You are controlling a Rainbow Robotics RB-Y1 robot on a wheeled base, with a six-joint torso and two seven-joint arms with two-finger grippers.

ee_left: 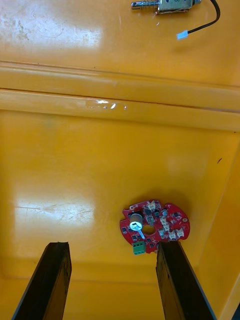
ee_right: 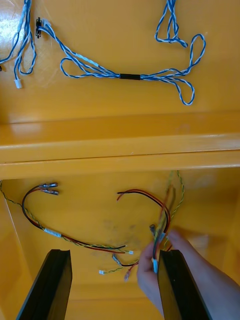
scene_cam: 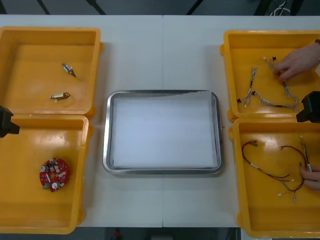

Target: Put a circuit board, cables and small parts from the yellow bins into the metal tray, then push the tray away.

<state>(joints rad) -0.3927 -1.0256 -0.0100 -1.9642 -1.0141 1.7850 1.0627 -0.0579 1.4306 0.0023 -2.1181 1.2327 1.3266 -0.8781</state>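
On the light tabletop [scene_cam: 165, 55], front view, a metal tray [scene_cam: 106, 135], white inside, sits mid-frame between yellow bins [scene_cam: 50, 31]. Upper right, a person's hand [scene_cam: 295, 62] touches a blue and white cable [scene_cam: 272, 103]; lower right, a second hand [scene_cam: 311, 177] touches a red cable [scene_cam: 250, 161]. Lower left lies a round red circuit board [scene_cam: 53, 174]. Left wrist view: the left claw [ee_left: 112, 245] stands open over that board's bin. Right wrist view: the right claw [ee_right: 116, 252] is open too, the second hand beside one finger.

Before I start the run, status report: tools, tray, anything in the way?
Both tools open: left tool near circuit board, right tool near cables. Metal tray unloaded. Person's hands in both right bins.
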